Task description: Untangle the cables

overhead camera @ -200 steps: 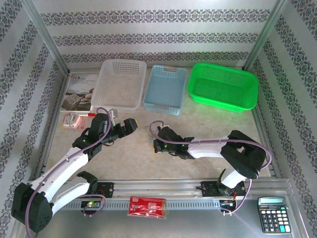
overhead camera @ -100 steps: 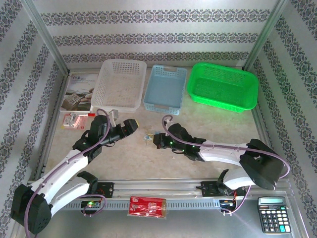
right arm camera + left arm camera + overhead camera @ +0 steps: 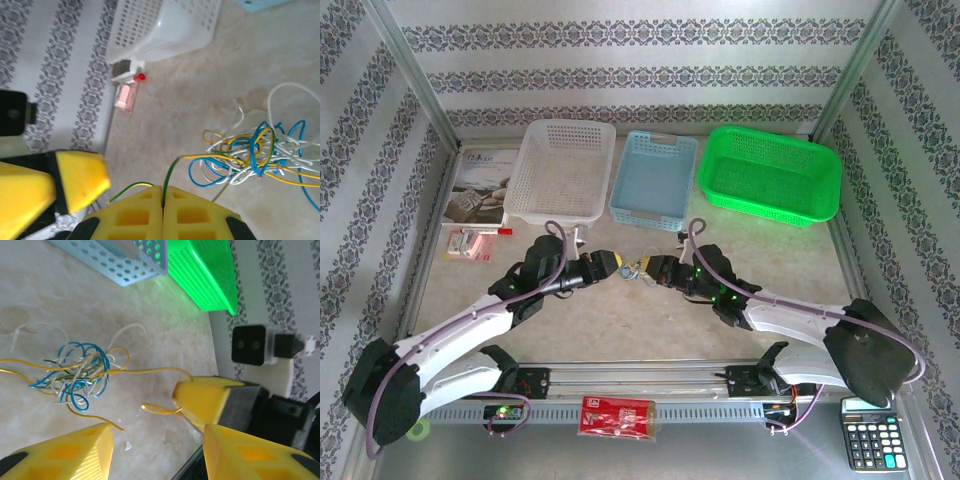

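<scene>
The cables [image 3: 80, 372] are a loose tangle of thin blue, white and yellow cords hanging from my right gripper; in the top view the cables [image 3: 632, 268] sit between the two grippers. My right gripper [image 3: 163, 191] is shut on a green-yellow strand that leads from the cables [image 3: 255, 155]. In the left wrist view one right fingertip [image 3: 205, 397] shows with yellow wire at its tip. My left gripper [image 3: 160, 450] faces the tangle with its jaws apart and nothing between them. From above, the left gripper [image 3: 612, 264] and the right gripper [image 3: 648, 270] nearly meet.
Along the back stand a white basket [image 3: 563, 170], a blue basket [image 3: 655, 178] and a green basket [image 3: 770, 172]. A booklet [image 3: 480, 185] and a pink packet [image 3: 470, 243] lie at the left. A red packet [image 3: 617, 416] and a calculator [image 3: 870, 432] sit by the near rail.
My left gripper has moved right to the tangle and its jaws have narrowed. The right arm has swung and stretched out, its gripper still shut at the cables.
</scene>
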You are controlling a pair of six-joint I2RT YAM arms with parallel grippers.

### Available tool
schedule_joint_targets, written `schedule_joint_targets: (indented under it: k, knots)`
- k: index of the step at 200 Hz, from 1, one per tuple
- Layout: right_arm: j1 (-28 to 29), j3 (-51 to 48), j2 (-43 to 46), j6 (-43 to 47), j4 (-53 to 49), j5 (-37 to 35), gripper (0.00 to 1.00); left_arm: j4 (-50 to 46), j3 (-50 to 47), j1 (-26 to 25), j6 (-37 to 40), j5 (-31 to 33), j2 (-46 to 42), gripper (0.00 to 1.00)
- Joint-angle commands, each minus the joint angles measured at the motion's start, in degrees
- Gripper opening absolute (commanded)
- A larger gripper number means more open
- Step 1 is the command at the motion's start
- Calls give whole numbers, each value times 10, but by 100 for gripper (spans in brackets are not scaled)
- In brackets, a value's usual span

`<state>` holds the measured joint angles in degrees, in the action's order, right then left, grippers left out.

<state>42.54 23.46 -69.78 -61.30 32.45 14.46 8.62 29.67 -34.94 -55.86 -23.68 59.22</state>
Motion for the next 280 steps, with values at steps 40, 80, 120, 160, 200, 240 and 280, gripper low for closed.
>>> schedule_joint_targets:
  k: [40, 80, 120, 160, 200, 240, 280]
  knots:
    - [-39, -34, 55, -31, 28, 27, 0, 87, 56, -63, 37, 32, 68, 40]
    - [-57, -54, 77, -41, 28, 40, 0, 94, 70, -79, 76, 56, 96, 42]
    - [-64, -58, 88, -46, 27, 49, 0, 114, 69, -83, 90, 76, 102, 44]
    - [-66, -52, 86, -51, 29, 56, 0, 144, 66, -86, 94, 75, 104, 49]
    - [-64, -41, 75, -53, 35, 66, 0, 160, 65, -91, 95, 72, 109, 56]
    - [-63, -42, 69, -60, 46, 69, 0, 166, 63, -93, 94, 72, 114, 60]
    - [-61, -20, 66, -68, 53, 71, 0, 178, 61, -94, 90, 67, 123, 62]
